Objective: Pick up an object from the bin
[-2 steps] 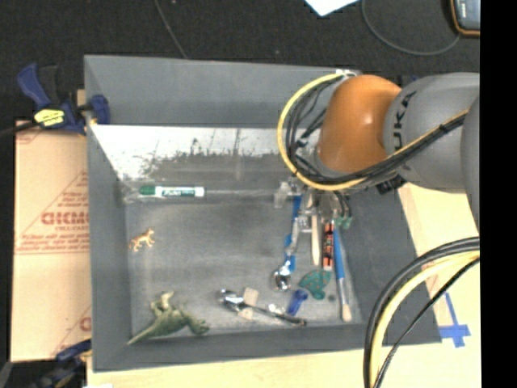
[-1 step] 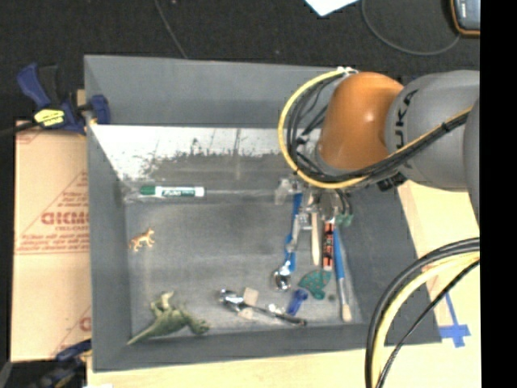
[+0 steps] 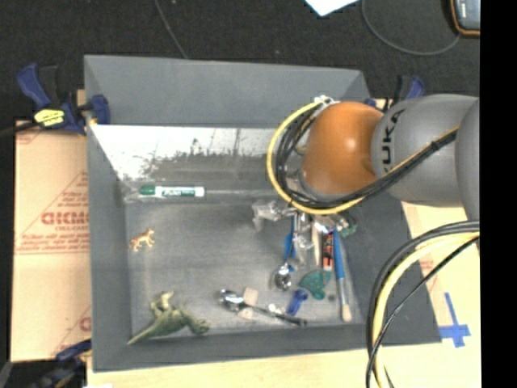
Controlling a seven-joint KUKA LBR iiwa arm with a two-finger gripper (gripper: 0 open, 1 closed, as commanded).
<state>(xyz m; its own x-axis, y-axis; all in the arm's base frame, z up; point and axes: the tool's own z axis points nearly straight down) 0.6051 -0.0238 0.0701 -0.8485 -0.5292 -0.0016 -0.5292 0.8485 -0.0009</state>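
Camera view: my pincer (image 3: 299, 253) hangs over a heap, clenched or released I cannot tell. With the teal piece (image 3: 317, 282) and blue pen (image 3: 340, 272) just beside it, I might snag two things.

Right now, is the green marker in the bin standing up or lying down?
Lying down. The green marker shows its whole length flat on the floor of the bin, along the foot of the far wall.

camera view: overhead, tilted slightly sideways | faces down into bin (image 3: 105, 217) | whole bin framed | arm (image 3: 428, 144) enters right
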